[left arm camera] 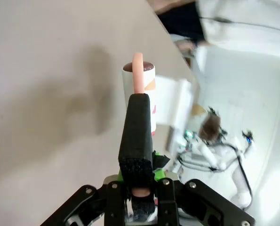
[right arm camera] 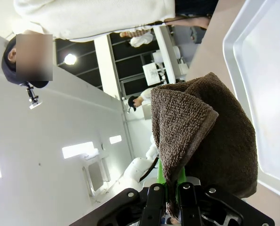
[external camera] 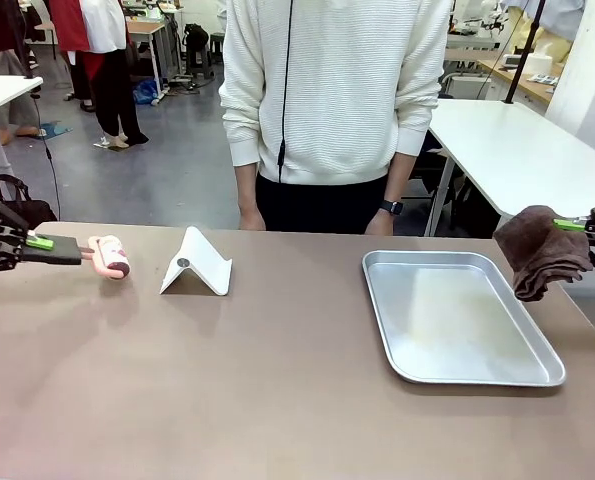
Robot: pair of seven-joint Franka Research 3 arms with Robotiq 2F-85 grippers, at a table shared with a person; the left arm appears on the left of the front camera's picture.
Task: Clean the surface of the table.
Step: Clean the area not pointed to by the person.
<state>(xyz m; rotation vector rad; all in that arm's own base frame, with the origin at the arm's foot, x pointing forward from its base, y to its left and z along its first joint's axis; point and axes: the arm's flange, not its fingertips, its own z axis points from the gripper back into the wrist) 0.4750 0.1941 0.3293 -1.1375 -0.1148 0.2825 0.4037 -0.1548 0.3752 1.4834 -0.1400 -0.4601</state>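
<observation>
Table [external camera: 227, 390] spreads its matte taupe-brown top across the whole lower half of the front view, from the left edge to the right edge. At the far left of the frame, the left gripper [external camera: 37, 244] is clamped tight on the black handle of a lint roller [external camera: 105, 256]. The roller's pale, pink-framed head points toward the centre. In the left wrist view the same gripper [left arm camera: 140, 188] grips the handle low in the frame. The lint roller [left arm camera: 139, 92] stands above it over the table [left arm camera: 45, 70]. Whether it touches the top I cannot tell.

A white folded stand [external camera: 197, 264] sits left of centre on the table. A shallow silver tray [external camera: 447, 320] lies at centre right. At the far right edge, the right gripper [external camera: 583, 228] is pinched shut on a brown cloth [external camera: 545, 250], which hangs just beside the tray's upper right corner. The right wrist view shows the cloth [right arm camera: 210, 132] bunched above the gripper [right arm camera: 171, 194]. A person [external camera: 332, 90] stands at top centre.
</observation>
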